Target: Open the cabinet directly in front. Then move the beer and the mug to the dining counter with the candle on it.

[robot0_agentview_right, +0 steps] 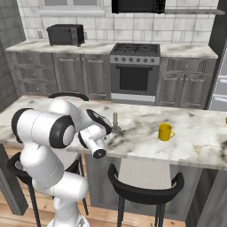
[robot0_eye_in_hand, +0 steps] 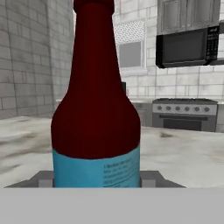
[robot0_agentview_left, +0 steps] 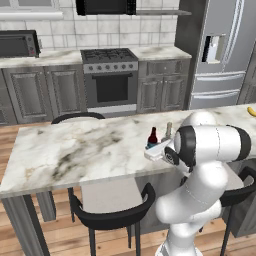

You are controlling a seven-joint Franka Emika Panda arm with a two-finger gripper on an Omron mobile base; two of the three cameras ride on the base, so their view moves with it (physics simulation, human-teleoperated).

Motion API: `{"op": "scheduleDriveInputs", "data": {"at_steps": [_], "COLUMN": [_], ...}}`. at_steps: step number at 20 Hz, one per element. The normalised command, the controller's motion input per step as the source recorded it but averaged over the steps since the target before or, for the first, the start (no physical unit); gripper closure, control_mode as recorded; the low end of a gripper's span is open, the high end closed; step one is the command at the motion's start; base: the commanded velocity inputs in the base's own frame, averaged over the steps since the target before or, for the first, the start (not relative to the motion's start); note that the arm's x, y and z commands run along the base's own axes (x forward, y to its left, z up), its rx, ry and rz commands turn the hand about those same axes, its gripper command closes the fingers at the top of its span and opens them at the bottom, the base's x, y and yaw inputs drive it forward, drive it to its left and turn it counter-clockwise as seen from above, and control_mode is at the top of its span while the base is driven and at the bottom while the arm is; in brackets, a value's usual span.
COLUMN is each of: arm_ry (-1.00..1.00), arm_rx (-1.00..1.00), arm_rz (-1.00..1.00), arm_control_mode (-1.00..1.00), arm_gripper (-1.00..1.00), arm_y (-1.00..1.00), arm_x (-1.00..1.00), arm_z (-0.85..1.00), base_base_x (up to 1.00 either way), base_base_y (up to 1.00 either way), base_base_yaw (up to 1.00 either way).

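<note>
Beer [robot0_eye_in_hand: 96, 109] first: I count one dark brown-red bottle with a blue label, standing upright on the dining counter [robot0_agentview_left: 75, 150], close against the hand camera. My gripper [robot0_agentview_left: 154, 149] sits at the bottle's base; in the hand view one grey finger pad [robot0_eye_in_hand: 43, 178] shows at each side of the label, right against the glass, so the claw looks closed around the beer at bottle width, though I cannot see the contact itself. One candle [robot0_agentview_right: 115, 121] stands on its round silvery base just beside the bottle, at the far side of my hand. One yellow mug [robot0_agentview_right: 165, 132] stands on the same marble slab, well apart to the right of the candle, its handle turned right. Three black curved-back chairs [robot0_agentview_left: 111, 212] stand around the counter in the left base view. Beyond it are one stove [robot0_agentview_right: 134, 71], one toaster oven [robot0_agentview_right: 65, 34], and one steel fridge [robot0_agentview_left: 220, 52].
</note>
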Motion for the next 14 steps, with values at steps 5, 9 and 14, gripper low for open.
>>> {"op": "scheduleDriveInputs", "data": {"at_steps": [5, 9, 14], "arm_ry": [-0.07, -0.01, -0.01], "arm_rx": [0.00, 0.00, 0.00], "arm_rz": [0.00, 0.00, -0.01], "arm_control_mode": [-1.00, -1.00, -1.00], "arm_gripper": [-1.00, -1.00, -1.00], "arm_y": [0.00, 0.00, 0.00], "arm_x": [0.10, 0.00, 0.00], "arm_z": [-0.06, 0.00, 0.42], "base_base_x": [0.00, 0.00, 0.00], "base_base_y": [0.00, 0.00, 0.00], "base_base_yaw": [0.00, 0.00, 0.00]}}
